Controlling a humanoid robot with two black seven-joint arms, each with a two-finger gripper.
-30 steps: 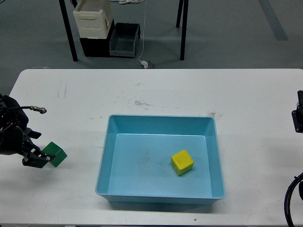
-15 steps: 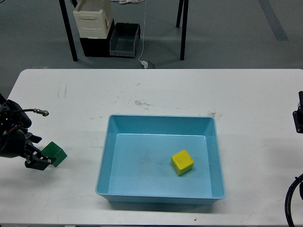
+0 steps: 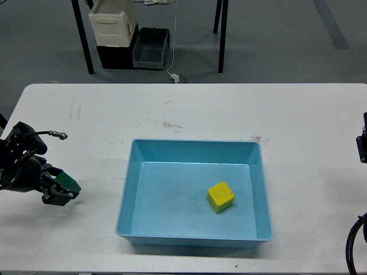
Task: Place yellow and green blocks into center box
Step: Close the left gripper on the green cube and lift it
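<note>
Green block (image 3: 69,183) sits clamped in left gripper (image 3: 59,191) (corner pointing right).

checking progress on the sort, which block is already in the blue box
The yellow block. It sits on the floor of the blue box, right of centre. The green block is outside on the white table, at the left claw.

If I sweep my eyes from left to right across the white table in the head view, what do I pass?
Left tool closed around the green block → blue box → yellow block lying inside that box, right of its middle → right arm's dark parts at the right edge.
</note>
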